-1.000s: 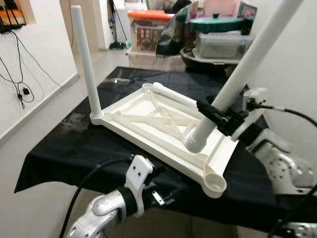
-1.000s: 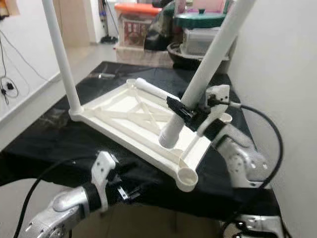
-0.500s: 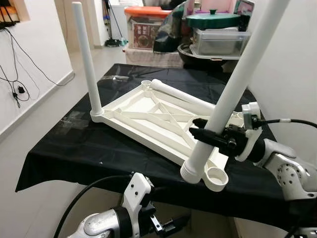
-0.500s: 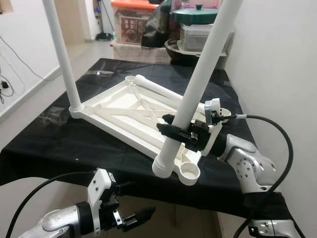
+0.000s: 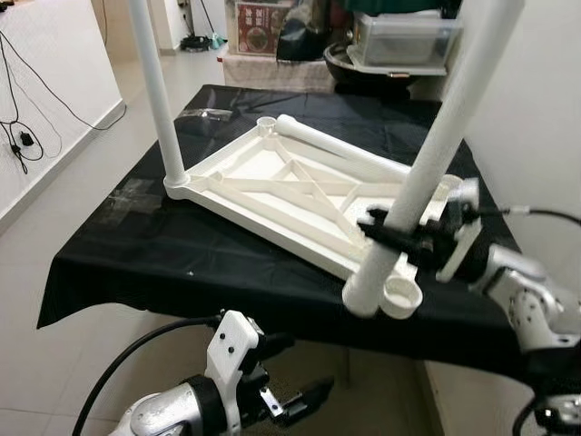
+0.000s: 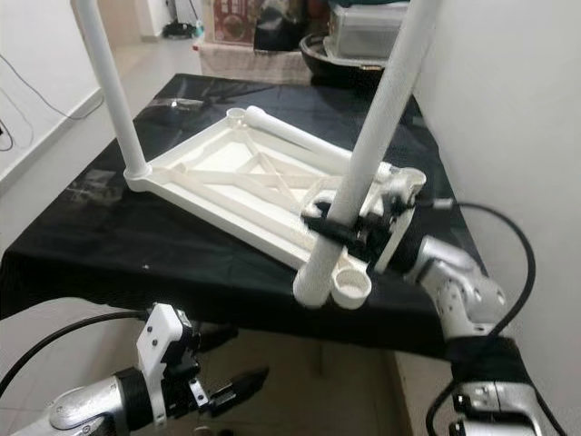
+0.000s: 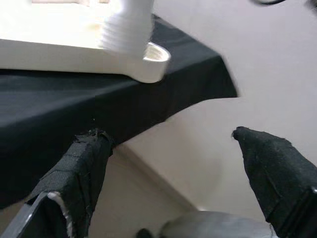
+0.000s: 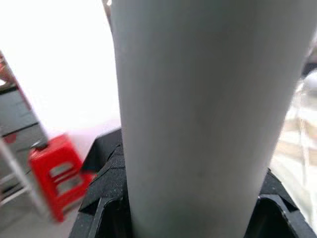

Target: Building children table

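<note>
the white table top [image 5: 290,195] lies upside down on a black cloth [image 5: 136,263], its ribbed underside facing up, with round sockets at its corners. one white leg [image 5: 156,95] stands upright in the far-left corner socket, and a second loose leg [image 5: 340,156] lies flat along the far edge of the top. the near-right corner socket [image 5: 400,297] is open, sitting close to the cloth's front edge.

the right gripper [image 5: 392,234] is clamped around a third white leg [image 5: 427,159], pinching it low on its shaft. this leg is tilted, leaning up and to the right, and its ribbed lower end [image 5: 365,292] sits just beside the near-right socket, on its left, not inside it. in the right wrist view the leg's shaft [image 8: 198,109] runs between the black fingers [image 8: 104,191], which press on it from both sides.

the left gripper [image 5: 300,400] hangs below the front edge of the cloth, well apart from the table top, its fingers [image 7: 79,173] spread wide and holding nothing. its wrist view looks forward and down at the cloth's overhang, with the socket and the ribbed leg end above.

behind the cloth stand a clear storage box [image 5: 399,41] and other household items, a white wall [image 5: 536,118] runs along the right, and black cables [image 5: 23,100] hang on the left wall above a tiled floor [image 5: 64,191].
</note>
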Robot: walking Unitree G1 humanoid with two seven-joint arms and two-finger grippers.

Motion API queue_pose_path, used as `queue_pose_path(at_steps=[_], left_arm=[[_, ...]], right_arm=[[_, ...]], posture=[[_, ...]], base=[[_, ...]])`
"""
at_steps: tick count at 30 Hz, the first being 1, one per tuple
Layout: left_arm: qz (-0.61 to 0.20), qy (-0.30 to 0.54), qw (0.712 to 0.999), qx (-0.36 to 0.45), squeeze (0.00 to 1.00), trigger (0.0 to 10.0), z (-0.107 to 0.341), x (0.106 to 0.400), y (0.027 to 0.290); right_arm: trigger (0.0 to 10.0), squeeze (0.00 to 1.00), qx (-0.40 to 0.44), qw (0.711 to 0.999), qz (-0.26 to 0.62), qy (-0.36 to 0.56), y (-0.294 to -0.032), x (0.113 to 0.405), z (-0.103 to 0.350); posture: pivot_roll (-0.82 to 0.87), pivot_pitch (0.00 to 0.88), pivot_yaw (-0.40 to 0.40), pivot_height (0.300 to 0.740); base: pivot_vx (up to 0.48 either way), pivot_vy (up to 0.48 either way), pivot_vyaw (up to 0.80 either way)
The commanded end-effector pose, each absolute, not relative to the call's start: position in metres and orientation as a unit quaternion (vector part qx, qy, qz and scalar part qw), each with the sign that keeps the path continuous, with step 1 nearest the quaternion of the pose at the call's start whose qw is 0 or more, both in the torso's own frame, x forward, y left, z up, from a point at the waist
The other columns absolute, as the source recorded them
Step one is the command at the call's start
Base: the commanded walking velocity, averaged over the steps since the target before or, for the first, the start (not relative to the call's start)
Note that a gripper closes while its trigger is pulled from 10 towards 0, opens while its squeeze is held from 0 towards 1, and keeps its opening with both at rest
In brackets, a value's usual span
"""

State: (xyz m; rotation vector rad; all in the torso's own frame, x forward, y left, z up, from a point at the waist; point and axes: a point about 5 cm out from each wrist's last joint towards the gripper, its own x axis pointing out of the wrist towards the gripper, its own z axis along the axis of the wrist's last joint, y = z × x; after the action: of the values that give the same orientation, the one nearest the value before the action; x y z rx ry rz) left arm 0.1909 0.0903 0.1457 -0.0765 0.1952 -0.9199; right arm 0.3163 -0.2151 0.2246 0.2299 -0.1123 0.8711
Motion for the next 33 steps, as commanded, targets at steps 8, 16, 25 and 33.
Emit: queue_pose_path(at_steps=[8,16,25,33], left_arm=[[-0.396,0.086,0.914,-0.036,0.00,10.0,0.146,0.207,0.095],[-0.380,0.077,0.921,-0.034,0.00,10.0,0.147,0.216,0.094],[-0.368,0.057,0.928,-0.020,0.00,10.0,0.149,0.224,0.091],[-0.345,0.049,0.937,-0.001,0.00,10.0,0.148,0.233,0.094]], right_arm=[[10.0,0.00,0.110,0.909,0.381,-0.130,-0.202,0.322,0.257],[10.0,0.00,0.113,0.943,0.253,-0.182,-0.215,0.336,0.276],[10.0,0.00,0.099,0.964,0.171,-0.175,-0.229,0.341,0.267],[10.0,0.00,0.101,0.958,0.206,-0.174,-0.213,0.336,0.263]], posture=[[0.20,0.129,-0.022,0.740],[0.20,0.095,-0.027,0.740],[0.20,0.077,-0.033,0.740],[0.19,0.065,-0.034,0.740]], base=[[0.150,-0.090,0.00],[0.000,0.000,0.00],[0.000,0.000,-0.51],[0.000,-0.382,-0.10]])
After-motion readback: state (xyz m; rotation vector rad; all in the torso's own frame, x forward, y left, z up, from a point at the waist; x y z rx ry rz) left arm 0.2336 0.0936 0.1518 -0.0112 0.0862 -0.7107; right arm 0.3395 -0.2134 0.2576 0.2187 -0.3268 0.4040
